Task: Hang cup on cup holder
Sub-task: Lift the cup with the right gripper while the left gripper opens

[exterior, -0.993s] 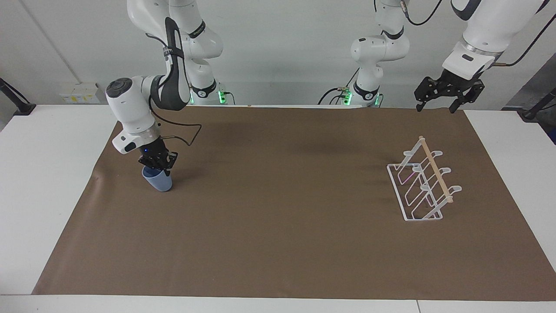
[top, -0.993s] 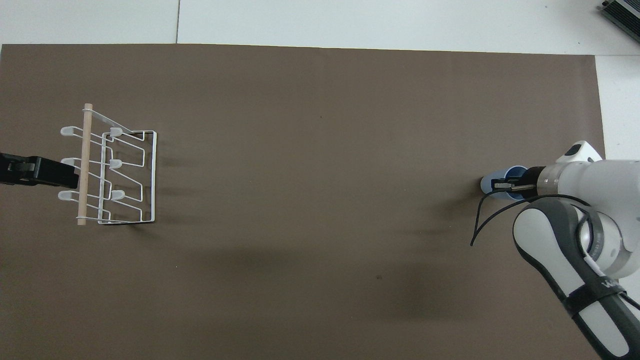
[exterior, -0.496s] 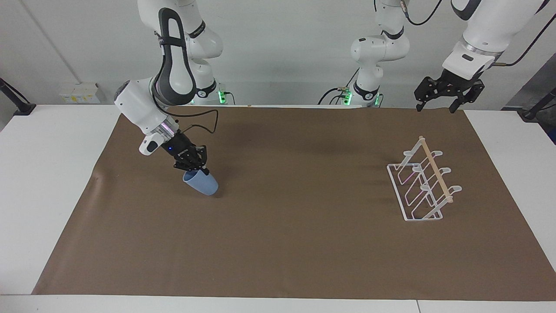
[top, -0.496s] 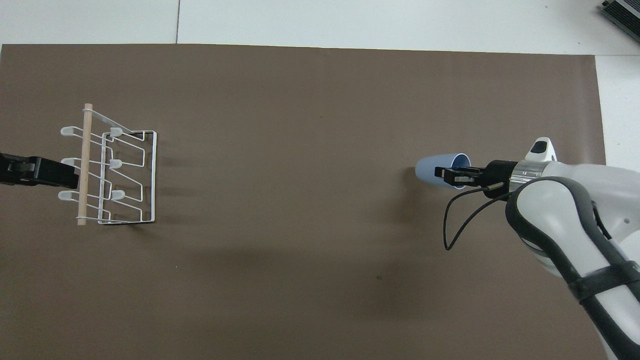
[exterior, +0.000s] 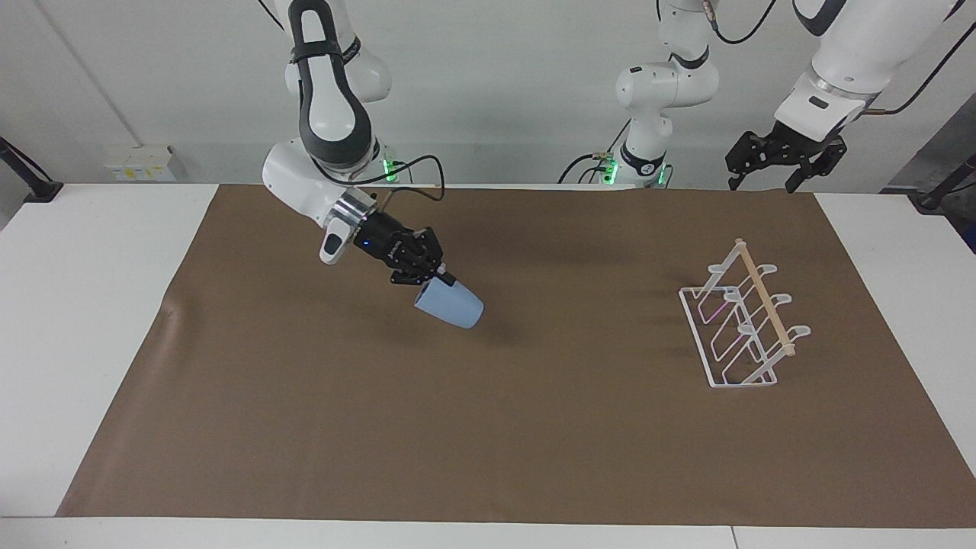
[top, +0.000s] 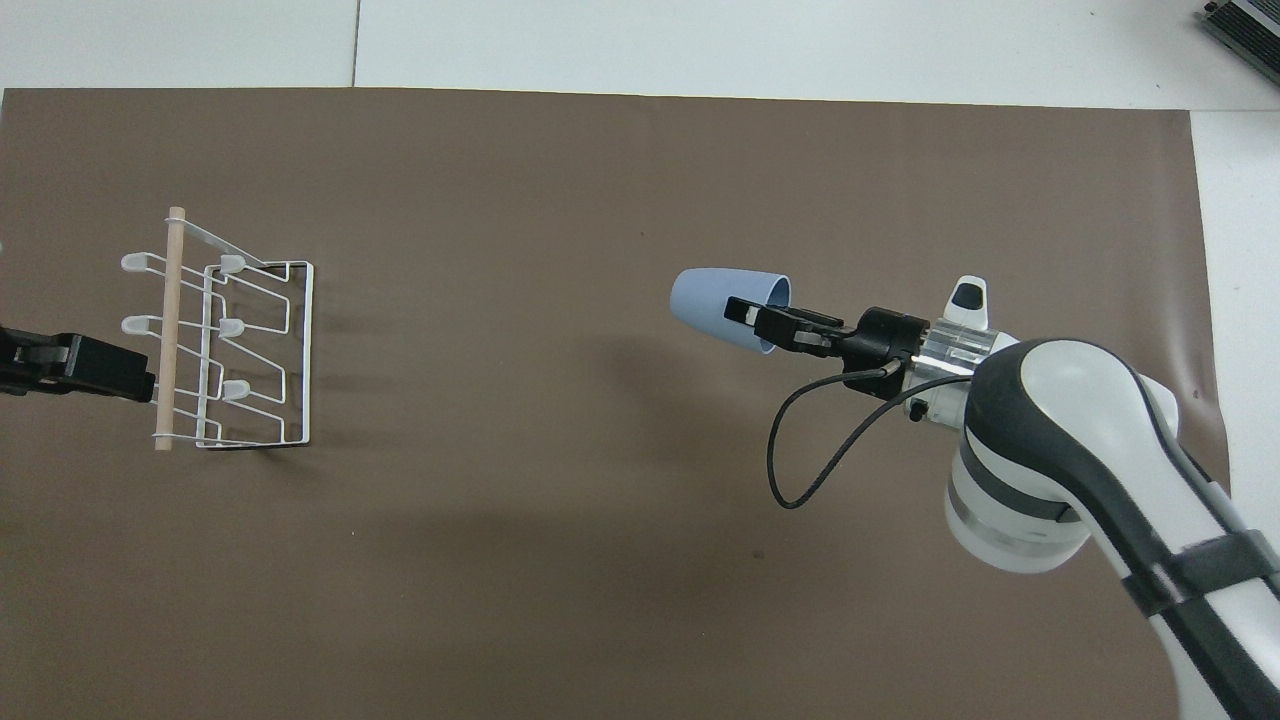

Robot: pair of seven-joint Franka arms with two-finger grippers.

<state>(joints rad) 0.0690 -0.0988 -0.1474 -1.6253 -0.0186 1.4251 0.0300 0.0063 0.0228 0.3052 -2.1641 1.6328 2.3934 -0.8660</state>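
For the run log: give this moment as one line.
right gripper: shut on cup, over mat | left gripper: open, waiting | rack: empty

Blue cup [exterior: 450,305] tilted, airborne — rack [exterior: 743,324] upright.

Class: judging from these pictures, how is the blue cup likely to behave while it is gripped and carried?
The cup probably is light: the right end effector holds it tilted in the air by its rim alone. It seems stiff, since its shape looks undistorted. Being round and tapered, it would likely roll in a curve if dropped on the brown mat.
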